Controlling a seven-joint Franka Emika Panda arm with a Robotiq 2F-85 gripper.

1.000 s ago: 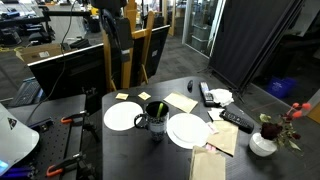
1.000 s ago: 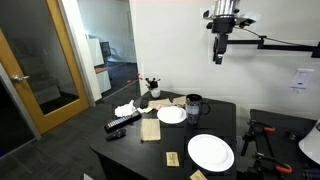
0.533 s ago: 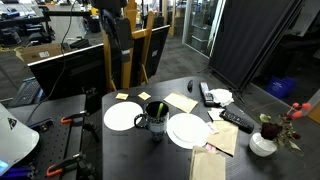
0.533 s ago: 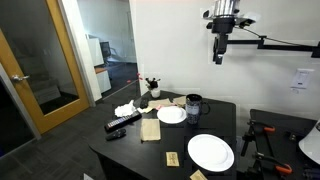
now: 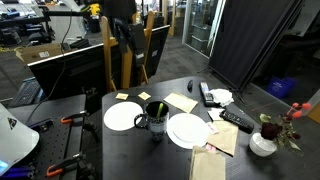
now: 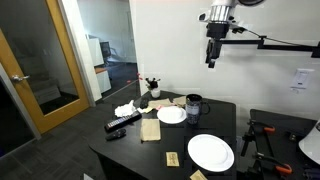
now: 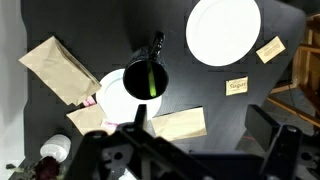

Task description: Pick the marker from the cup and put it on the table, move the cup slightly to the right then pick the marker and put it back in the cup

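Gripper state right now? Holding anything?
Gripper: open, holding nothing, high above the near-black handled mug, which holds the thin yellow-green marker.

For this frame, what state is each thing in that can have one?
gripper: open, empty, high above the table
plates: both empty
cup: upright, between the plates
marker: standing in the cup
vase: upright, holding red flowers

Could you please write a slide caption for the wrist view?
Overhead wrist view: a yellow-green marker sits in the dark mug between two white plates on the black table.
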